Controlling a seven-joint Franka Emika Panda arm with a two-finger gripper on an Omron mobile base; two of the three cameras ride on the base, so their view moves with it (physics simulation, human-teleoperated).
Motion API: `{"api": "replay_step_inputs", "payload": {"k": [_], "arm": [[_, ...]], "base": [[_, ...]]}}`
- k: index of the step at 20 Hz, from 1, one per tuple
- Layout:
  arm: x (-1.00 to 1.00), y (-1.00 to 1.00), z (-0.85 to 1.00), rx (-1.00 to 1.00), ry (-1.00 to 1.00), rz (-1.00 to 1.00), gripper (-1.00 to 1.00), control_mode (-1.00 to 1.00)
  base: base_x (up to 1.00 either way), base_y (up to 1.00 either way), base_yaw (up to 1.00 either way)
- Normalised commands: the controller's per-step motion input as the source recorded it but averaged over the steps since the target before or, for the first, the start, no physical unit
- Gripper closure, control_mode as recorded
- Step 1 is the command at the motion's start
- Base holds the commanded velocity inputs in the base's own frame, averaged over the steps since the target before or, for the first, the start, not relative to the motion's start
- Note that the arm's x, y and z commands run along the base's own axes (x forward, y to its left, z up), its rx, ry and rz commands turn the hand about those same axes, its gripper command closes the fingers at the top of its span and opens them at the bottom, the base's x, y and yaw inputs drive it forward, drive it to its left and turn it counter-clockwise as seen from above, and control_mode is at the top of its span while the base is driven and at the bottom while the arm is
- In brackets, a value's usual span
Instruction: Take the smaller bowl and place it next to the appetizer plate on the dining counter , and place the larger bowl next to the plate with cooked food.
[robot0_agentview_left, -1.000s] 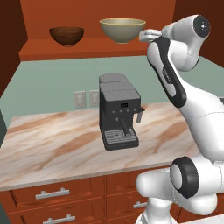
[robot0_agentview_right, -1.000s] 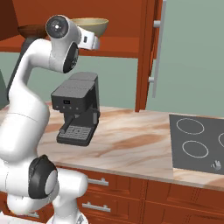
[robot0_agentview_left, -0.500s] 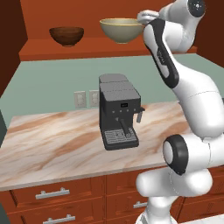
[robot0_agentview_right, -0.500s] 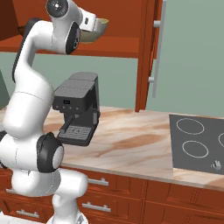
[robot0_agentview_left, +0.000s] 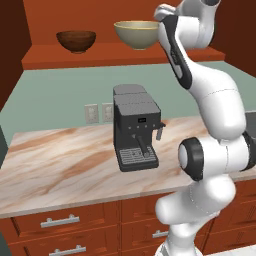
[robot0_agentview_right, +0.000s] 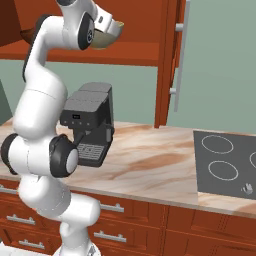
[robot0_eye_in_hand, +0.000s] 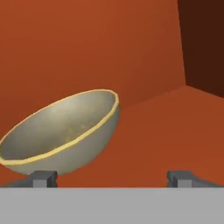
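Observation:
The larger bowl (robot0_agentview_left: 136, 34), cream with a pale olive inside, stands on a red-brown shelf (robot0_agentview_left: 105, 54) above the counter. To its left stands the smaller bowl (robot0_agentview_left: 76, 41), dark brown. My gripper (robot0_agentview_left: 159, 15) is up at shelf height, just right of the larger bowl's rim. In the hand view the larger bowl (robot0_eye_in_hand: 65, 131) looks tilted and lies ahead of the left fingertip (robot0_eye_in_hand: 43, 178); my gripper (robot0_eye_in_hand: 113, 178) is open and holds nothing. From the right, my arm covers part of the larger bowl (robot0_agentview_right: 111, 36). The appetizer plate, the plate with cooked food and the dining counter are out of view.
A black coffee machine (robot0_agentview_left: 135, 127) stands on the marble wall counter (robot0_agentview_left: 60, 165) below the shelf, with drawers under it. A cooktop (robot0_agentview_right: 227, 162) lies at the right. A cabinet side with a long handle (robot0_agentview_right: 176, 60) rises right of the shelf.
My arm has swung up and left, keeping the open gripper beside the larger bowl's rim. Both bowls have stayed put.

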Motion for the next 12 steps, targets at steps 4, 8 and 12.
{"api": "replay_step_inputs", "payload": {"k": [4,8,12], "arm": [[0.54,0.0,-0.02,0.07,0.09,-0.15,-1.0,-1.0],[0.5,0.0,-0.21,0.07,0.04,-0.06,-1.0,-1.0],[0.56,0.0,-0.27,0.05,0.0,-0.02,-1.0,-1.0]], "base": [[0.0,0.0,0.0],[0.0,0.0,0.0],[0.0,0.0,0.0]]}}
